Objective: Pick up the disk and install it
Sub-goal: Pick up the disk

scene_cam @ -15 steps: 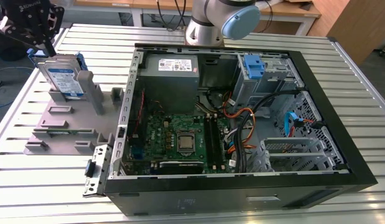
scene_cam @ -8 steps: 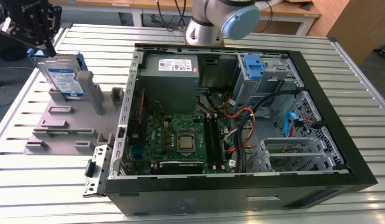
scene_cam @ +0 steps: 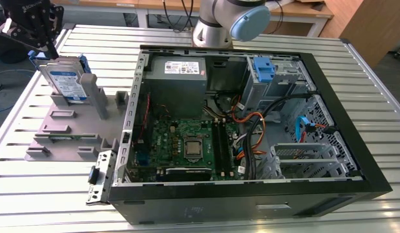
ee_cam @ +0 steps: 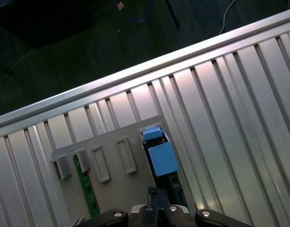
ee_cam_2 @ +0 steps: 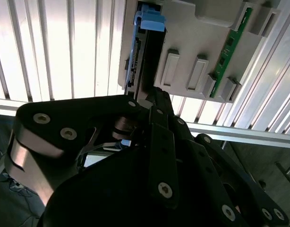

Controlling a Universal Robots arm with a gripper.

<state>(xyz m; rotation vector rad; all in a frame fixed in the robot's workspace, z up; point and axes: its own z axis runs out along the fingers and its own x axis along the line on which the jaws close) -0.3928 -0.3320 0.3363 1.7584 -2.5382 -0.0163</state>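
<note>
Under the gripper [scene_cam: 51, 51], a grey rack [scene_cam: 57, 124] holds the disk [scene_cam: 62, 80].

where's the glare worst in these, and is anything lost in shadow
Second wrist view: the table slats blow out to near white, and the hand near the lens is a dark mass with little detail; first wrist view: softer sheen on the slats, the floor beyond almost black; exterior view: even light, only the computer case interior dimmer.
</note>
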